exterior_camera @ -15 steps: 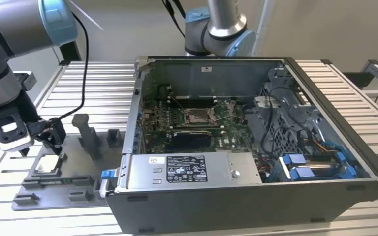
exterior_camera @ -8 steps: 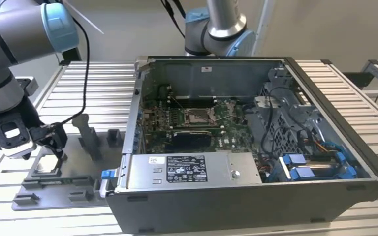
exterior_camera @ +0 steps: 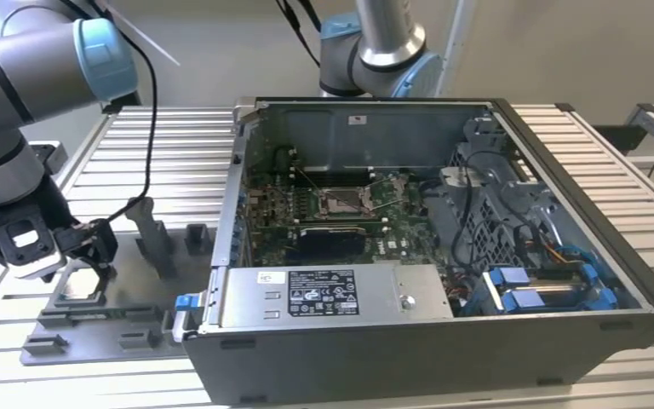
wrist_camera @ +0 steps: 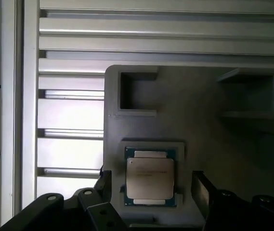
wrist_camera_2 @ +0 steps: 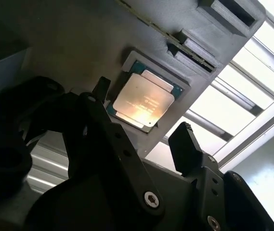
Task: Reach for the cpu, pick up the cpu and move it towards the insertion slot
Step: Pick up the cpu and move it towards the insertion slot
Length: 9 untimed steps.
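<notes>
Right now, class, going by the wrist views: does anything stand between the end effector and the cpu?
Nothing visible does. In both wrist views the cpu lies uncovered, face up, in its recess in the grey tray, and the end effector hangs over it with open fingers on either side.

Dark gripper (wrist_camera_2: 144,107), glare on cpu (wrist_camera_2: 143,100), overexposed slats (wrist_camera: 69,115)

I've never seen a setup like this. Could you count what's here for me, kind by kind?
cpu, lying in the tray: 1
insertion slot, inside the case: 1
grey tray: 1
computer case, lid off: 1
gripper, open, fingers either side of the cpu: 1
Total: 5
</notes>
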Tool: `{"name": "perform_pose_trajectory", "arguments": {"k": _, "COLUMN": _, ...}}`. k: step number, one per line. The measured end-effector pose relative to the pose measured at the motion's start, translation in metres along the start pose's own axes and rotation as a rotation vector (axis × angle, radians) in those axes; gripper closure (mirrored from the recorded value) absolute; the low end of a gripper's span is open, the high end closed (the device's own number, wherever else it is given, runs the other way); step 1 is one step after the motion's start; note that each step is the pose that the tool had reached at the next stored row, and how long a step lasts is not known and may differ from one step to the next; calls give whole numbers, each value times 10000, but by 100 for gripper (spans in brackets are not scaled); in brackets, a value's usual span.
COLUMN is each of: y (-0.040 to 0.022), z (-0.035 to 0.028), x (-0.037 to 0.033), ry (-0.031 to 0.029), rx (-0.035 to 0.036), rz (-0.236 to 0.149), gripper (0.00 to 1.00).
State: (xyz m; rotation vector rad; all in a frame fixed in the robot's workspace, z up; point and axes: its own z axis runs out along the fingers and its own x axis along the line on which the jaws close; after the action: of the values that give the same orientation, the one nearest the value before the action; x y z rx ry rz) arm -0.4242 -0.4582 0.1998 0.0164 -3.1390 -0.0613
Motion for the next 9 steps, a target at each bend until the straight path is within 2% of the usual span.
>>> {"name": "perform_pose_trajectory", "arguments": {"k": 9, "y": -2, "z": 76, "x": 9, "ry": -3, "rx": -1, "rz": -36, "gripper": 0}}
